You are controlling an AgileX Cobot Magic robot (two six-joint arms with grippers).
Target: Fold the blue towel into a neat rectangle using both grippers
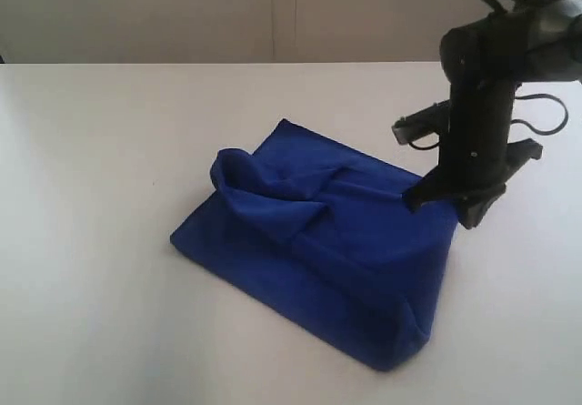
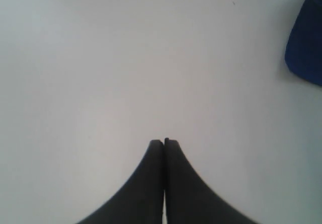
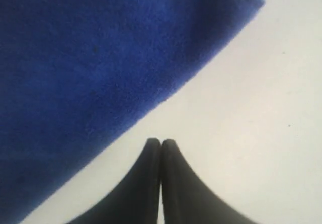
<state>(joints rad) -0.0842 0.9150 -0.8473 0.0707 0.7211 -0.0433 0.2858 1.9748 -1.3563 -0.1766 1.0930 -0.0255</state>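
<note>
The blue towel lies on the white table, roughly folded, with a rumpled raised fold near its far left part. My right gripper hangs just off the towel's right edge. In the right wrist view it is shut and empty over bare table, with the blue towel edge close beside the tips and not touching them. My left gripper is shut on nothing above bare table, and only a corner of the blue towel shows at that view's edge. The left gripper is outside the exterior view.
The white table runs back to a pale wall. Black cables loop off the right arm.
</note>
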